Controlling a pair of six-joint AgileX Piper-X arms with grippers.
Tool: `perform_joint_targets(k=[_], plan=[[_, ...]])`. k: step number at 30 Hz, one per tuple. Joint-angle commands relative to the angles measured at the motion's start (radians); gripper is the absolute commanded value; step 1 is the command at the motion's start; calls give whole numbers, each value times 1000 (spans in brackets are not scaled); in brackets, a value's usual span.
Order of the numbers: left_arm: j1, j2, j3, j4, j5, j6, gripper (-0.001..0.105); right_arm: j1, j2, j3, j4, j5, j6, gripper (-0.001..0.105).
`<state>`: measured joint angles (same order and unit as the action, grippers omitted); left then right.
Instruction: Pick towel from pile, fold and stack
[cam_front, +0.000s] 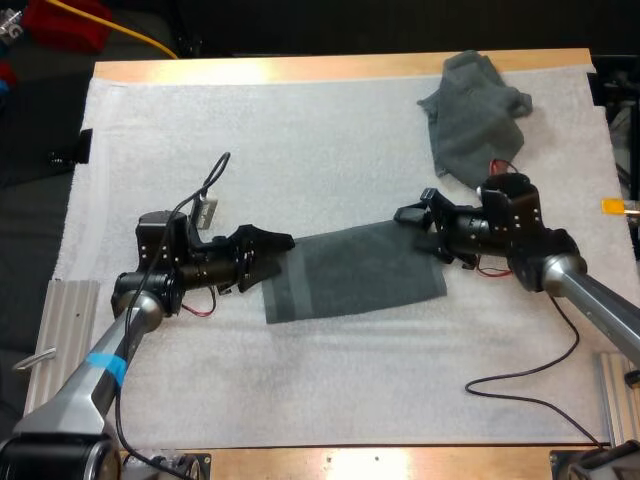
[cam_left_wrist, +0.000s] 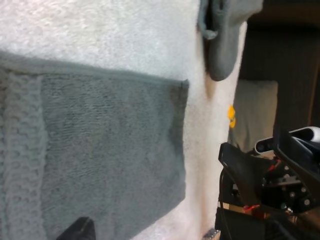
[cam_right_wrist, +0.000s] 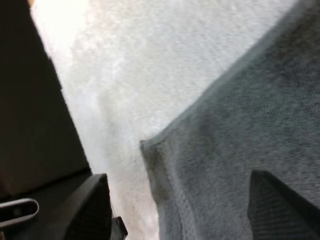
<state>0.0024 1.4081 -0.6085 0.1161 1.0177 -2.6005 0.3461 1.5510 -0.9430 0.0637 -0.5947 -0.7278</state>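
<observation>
High view: the white mat (cam_front: 330, 380) carries a flat dark grey-green towel (cam_front: 355, 275) at centre, spread for folding. A crumpled grey-green towel (cam_front: 472, 115) lies at one o'clock. The right gripper (cam_front: 420, 228) straddles the flat towel's two-o'clock corner, spread wide. The left gripper (cam_front: 268, 255) sits at nine o'clock, and its state cannot be told.

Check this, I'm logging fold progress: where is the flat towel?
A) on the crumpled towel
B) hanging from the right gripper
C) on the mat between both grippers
C: the flat towel lies spread on the mat, left gripper at one end, right gripper at the other.
</observation>
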Motion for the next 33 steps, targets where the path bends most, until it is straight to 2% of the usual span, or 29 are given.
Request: perform_joint_targets(k=[1, 7, 11, 15, 24, 30, 33], plan=[[1, -34, -6, -16, 13, 19, 65, -6, -15, -4, 12, -8, -17, 58], [1, -142, -6, -7, 4, 24, 65, -6, -61, -4, 87, -6, -79, 58], [1, -215, -6, 12, 2, 25, 65, -6, -104, -4, 195, 22, -175, 58], [1, -286, -6, 77, -38, 61, 65, -6, -143, -4, 269, 45, -240, 58], [1, -444, -18, 403, -185, 266, 65, -6, -252, -4, 406, 103, -349, 58], [1, -529, -89, 663, -326, 455, 65, -6, -319, -12, 556, 174, -469, 58], [1, -564, -149, 792, -403, 537, 65, -6, -348, -38, 661, 226, -555, 58]])
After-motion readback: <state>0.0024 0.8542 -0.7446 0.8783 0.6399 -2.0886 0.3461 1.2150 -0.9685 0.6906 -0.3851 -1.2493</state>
